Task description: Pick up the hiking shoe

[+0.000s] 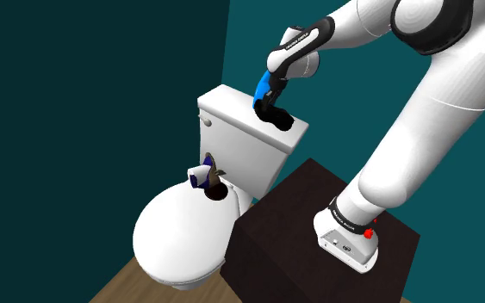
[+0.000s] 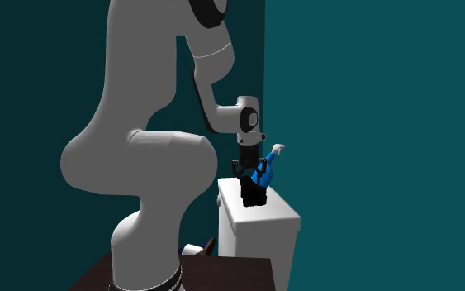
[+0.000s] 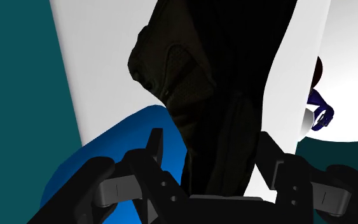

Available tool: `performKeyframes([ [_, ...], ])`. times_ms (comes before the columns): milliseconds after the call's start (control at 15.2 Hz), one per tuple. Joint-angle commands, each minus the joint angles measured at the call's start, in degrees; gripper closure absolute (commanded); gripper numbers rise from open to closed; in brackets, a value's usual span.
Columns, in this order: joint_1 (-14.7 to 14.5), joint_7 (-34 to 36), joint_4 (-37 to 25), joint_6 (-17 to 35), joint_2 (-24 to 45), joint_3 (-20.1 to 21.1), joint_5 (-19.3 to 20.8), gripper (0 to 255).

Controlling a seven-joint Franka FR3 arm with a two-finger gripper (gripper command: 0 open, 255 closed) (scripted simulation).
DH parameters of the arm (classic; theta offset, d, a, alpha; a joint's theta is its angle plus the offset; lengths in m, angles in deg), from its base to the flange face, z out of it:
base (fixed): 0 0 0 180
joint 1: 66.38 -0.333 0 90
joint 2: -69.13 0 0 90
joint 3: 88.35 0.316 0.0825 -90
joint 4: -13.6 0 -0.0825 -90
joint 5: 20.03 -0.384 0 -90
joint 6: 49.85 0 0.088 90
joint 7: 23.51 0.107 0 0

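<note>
Pincer work atop the white toilet tank (image 1: 232, 129): the black hiking shoe (image 1: 283, 122) between the 2 open fingers of the gripper (image 1: 271, 107), not yet pressing in on either side of its dark upper. The shoe low at the tank lid, at the end toward the shoulder view's right; touching the lid or just off it, cannot tell. Crowding a tilted blue spray bottle (image 2: 263, 172) just beside the fingers. Sharing the scene with 1 small blue-and-white item (image 1: 202, 176) lying on the closed toilet lid (image 1: 176, 237) below the tank.
</note>
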State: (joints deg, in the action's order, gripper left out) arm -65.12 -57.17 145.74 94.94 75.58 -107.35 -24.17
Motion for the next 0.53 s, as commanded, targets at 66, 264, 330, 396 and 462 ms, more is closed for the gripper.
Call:
performKeyframes([
  [66, 0.0, 0.0, 0.1, 0.1, 0.2, 0.0, 0.0, 255],
  [264, 0.1, -0.1, 0.1, 0.1, 0.1, -0.1, 0.0, 255],
  [330, 0.1, -0.1, 0.1, 0.0, 0.0, -0.1, 0.0, 255],
  [396, 0.0, 0.0, 0.1, 0.1, 0.1, 0.0, 0.0, 255],
  [462, 0.0, 0.3, -0.1, -0.6, -0.5, -0.1, 0.4, 255],
])
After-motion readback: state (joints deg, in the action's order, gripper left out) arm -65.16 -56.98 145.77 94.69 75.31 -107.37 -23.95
